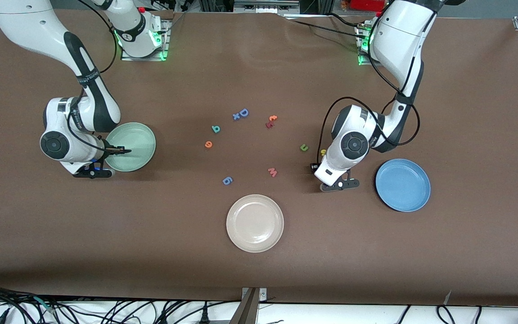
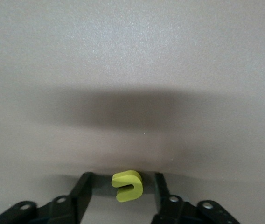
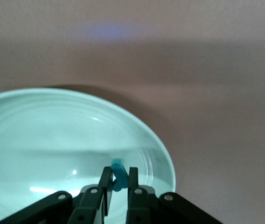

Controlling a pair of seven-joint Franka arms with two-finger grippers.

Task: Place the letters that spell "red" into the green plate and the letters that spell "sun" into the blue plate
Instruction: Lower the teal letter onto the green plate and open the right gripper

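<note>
My right gripper point(image 3: 119, 171) hangs over the green plate point(image 1: 141, 135) point(image 3: 39, 130), shut on a small teal letter point(image 3: 117, 164). My left gripper point(image 2: 123, 177) is down at the table beside the blue plate point(image 1: 403, 184), open. A yellow "u"-shaped letter point(image 2: 129, 185) point(image 1: 323, 152) lies between its fingers point(image 2: 85, 184) with a gap on each side. A green "u" point(image 1: 304, 147) lies just beside it toward the table's middle. A teal "b" point(image 1: 216, 129) and an orange "e" point(image 1: 208, 144) lie mid-table.
A beige-white plate point(image 1: 255, 223) sits nearest the front camera. Loose letters mid-table: blue "D" point(image 1: 243, 112) with a blue "x" point(image 1: 236, 116), orange "c" point(image 1: 272, 118) over a red letter point(image 1: 269, 125), pink "w" point(image 1: 272, 172), blue "6" point(image 1: 227, 180).
</note>
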